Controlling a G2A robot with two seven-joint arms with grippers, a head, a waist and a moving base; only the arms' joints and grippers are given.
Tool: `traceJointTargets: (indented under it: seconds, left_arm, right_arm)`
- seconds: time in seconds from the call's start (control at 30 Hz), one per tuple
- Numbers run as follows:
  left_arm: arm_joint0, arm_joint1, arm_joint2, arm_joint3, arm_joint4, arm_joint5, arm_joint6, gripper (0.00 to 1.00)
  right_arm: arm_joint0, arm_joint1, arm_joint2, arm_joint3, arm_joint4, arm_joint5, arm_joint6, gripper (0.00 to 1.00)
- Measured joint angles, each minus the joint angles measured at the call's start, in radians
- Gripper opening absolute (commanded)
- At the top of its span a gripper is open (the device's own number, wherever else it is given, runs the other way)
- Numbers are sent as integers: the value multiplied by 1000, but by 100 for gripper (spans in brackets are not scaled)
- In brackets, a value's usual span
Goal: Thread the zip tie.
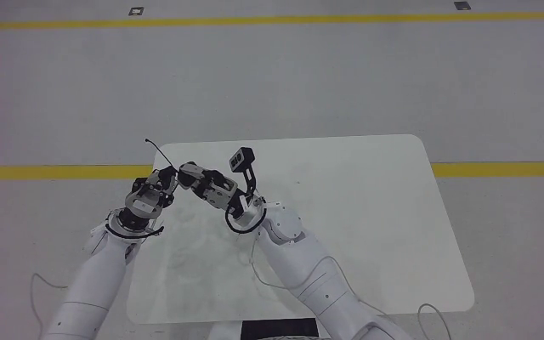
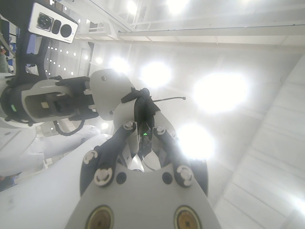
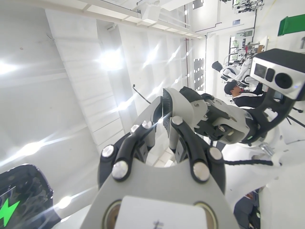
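Observation:
A thin black zip tie [image 1: 159, 153] is held above the far left part of the white table [image 1: 357, 221], its tail slanting up and away to the left. My left gripper [image 1: 167, 177] and right gripper [image 1: 185, 170] meet tip to tip at its lower end. In the left wrist view my left gripper [image 2: 143, 96] is shut on the black zip tie [image 2: 169, 100], whose tail sticks out past the fingertips. In the right wrist view my right gripper [image 3: 162, 106] is shut with the zip tie [image 3: 140, 94] showing just beyond one finger. The part of the tie between the pads is hidden.
The table's right half and far side are bare white surface. Yellow floor lines [image 1: 476, 169] run behind the table. A loose cable [image 1: 425, 310] trails off the near right corner.

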Motion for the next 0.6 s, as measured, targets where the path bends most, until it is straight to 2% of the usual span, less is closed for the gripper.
traceJointTargets:
  seconds: [0.33, 0.6]
  left_arm:
    - [0, 0, 0, 0, 0, 0, 0, 0]
    - [0, 0, 0, 0, 0, 0, 0, 0]
  right_arm:
    - [2, 1, -9, -7, 0, 0, -1, 7]
    - [2, 0, -7, -14, -5, 0, 0, 9]
